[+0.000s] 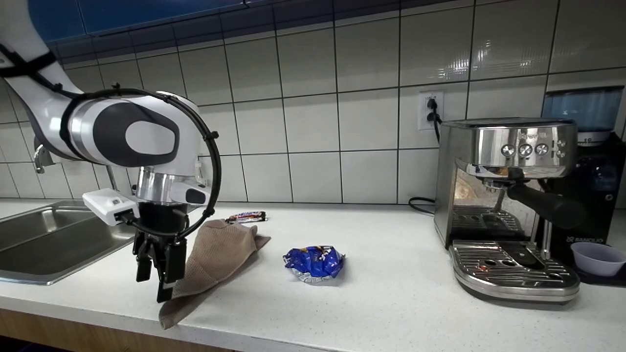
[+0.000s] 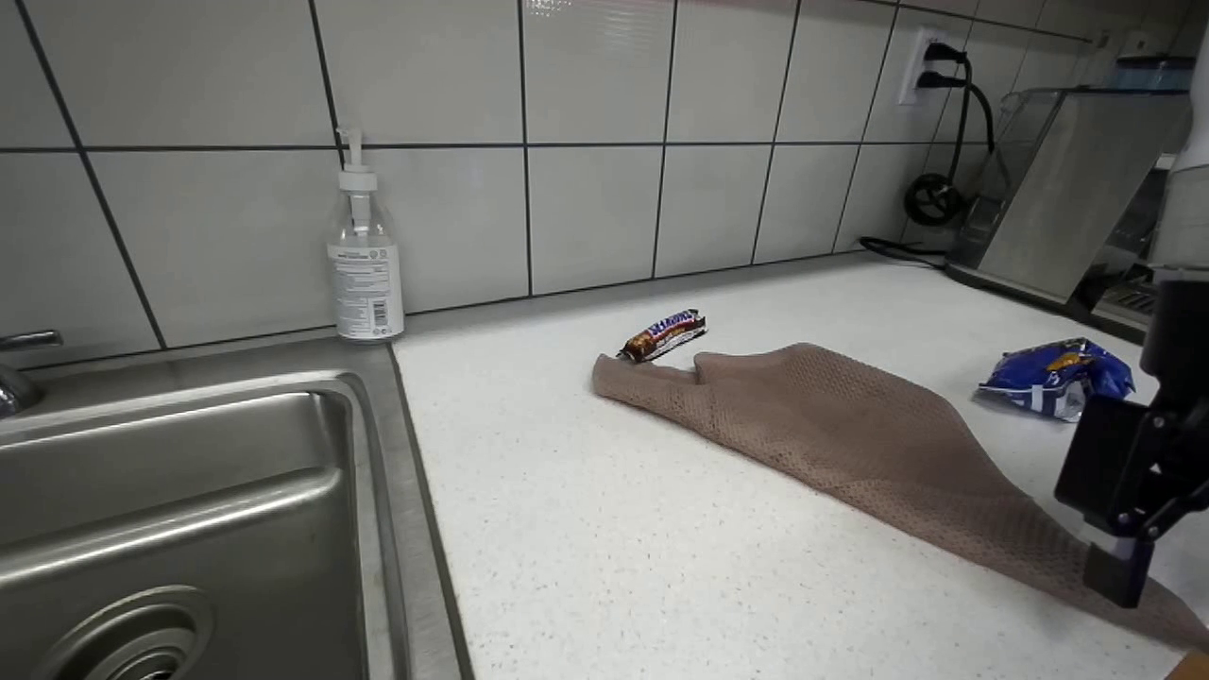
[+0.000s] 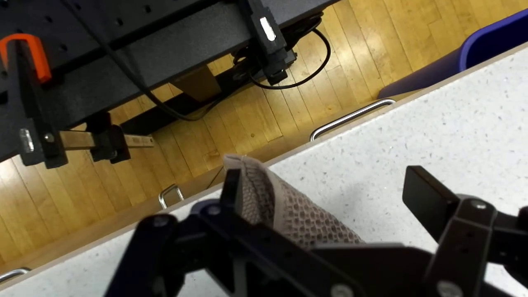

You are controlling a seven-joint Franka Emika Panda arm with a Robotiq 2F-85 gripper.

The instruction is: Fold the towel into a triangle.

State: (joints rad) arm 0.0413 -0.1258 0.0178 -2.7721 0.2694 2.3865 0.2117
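Brown textured towel [image 2: 831, 434] lies on the white surface [image 1: 391, 303], right by my tool [image 1: 154, 281] and stretching away from it. Narrow tip sits near the tool; in the wrist view I see it poke past the surface's edge, with a fold showing close by. Tool points down, fingers [image 3: 427, 202] spread well apart. Whether either one touches the towel, I cannot tell. Blue crumpled wrapper [image 1: 314, 264] rests across the towel from the tool, apart from both. Candy bar [image 2: 664, 335] lies at the towel's end farthest from the tool. Sink [image 2: 406, 529] to one side of the tool, coffee machine [image 1: 503, 134] well off to the opposite side.
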